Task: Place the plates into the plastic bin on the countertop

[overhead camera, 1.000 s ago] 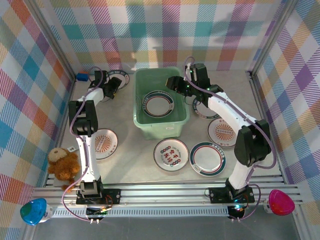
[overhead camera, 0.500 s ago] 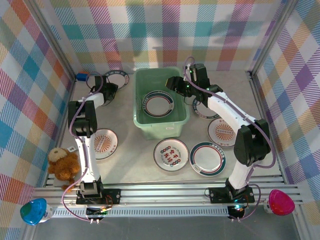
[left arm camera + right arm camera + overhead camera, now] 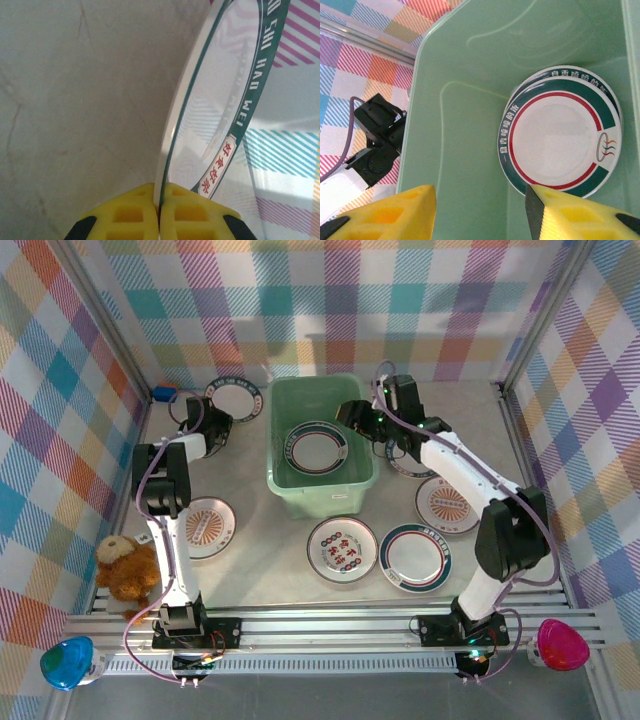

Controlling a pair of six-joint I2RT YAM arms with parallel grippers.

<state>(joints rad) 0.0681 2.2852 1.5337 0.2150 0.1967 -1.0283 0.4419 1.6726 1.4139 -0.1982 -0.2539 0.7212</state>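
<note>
Nearest, a metal rail [image 3: 330, 625] runs along the front, with a blue dome [image 3: 65, 660] at its left end and a pink dome [image 3: 560, 643] at its right. A teddy bear [image 3: 125, 565] lies at the near-left corner of the table [image 3: 270, 570].

One row back, plates lie flat on the table:
- The orange-centred plate [image 3: 205, 527] is just beside the left arm.
- The red-patterned plate [image 3: 342, 548] is just in front of the bin.
- The green-rimmed plate [image 3: 415, 556] is close on the red-patterned plate's right.
- The second orange plate [image 3: 447, 503] is farther back on the right.
- The half-hidden plate [image 3: 405, 465] lies under the right arm, between the bin and the second orange plate.

At mid table the mint-green bin [image 3: 318, 498] stands upright. In it are the stacked plates [image 3: 555, 145], two of them slightly offset. The top one has a green rim and a red ring.

The right tool [image 3: 480, 210] hovers over the bin's right side. Its yellow fingers are well apart, with nothing between them.

At far left, the left tool [image 3: 160, 200] is clamped tight, its yellow pads pinching the rim of the green-banded plate [image 3: 235, 100]. From above, that plate sits left of the bin near the back plaid wall [image 3: 330, 300], with the tool at its near edge. Whether it is lifted off the table, cannot tell. A small blue object [image 3: 163, 393] sits in the far-left corner.
</note>
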